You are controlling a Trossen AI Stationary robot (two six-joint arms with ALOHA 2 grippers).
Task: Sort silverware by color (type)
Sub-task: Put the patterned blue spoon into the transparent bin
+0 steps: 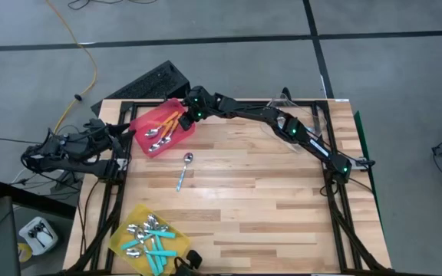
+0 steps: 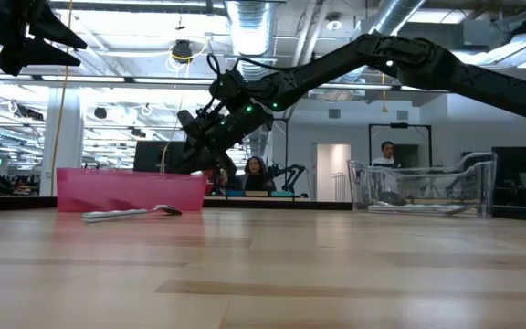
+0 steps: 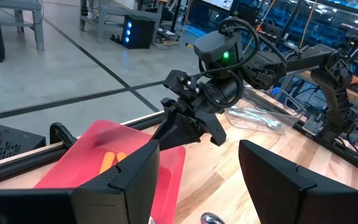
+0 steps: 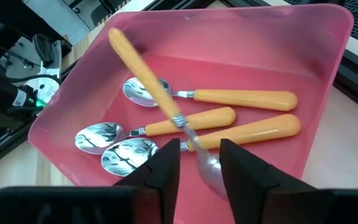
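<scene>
The silverware was a set of small spoons with shiny metal bowls and slim plastic handles, probably light, stiff and a little slippery on the polished parts, so the handle looked the better place to take hold. One orange-handled spoon (image 4: 160,93) hung over the red bin (image 4: 328,74), its metal neck passing between the fingers of the right gripper (image 4: 199,163), which stood parted around it (whether they still pinched it or had let go I could not tell). Three more orange spoons (image 4: 229,118) lay flat on the bin's floor just below, so the falling one would likely land across them. A lone light-blue spoon (image 1: 184,170) lay on the bare table (image 1: 282,199), near the red bin and well apart from everything else; lying flat, it seemed awkward to lift except by the handle's edges. The teal spoons (image 1: 150,239) sat in the yellow bin (image 1: 121,234) at the near corner. A clear bin (image 2: 423,187) stood at the far right, partly under the right arm. The left gripper (image 3: 197,180) waited with fingers half open and empty, beside the red bin, close enough to crowd it.
</scene>
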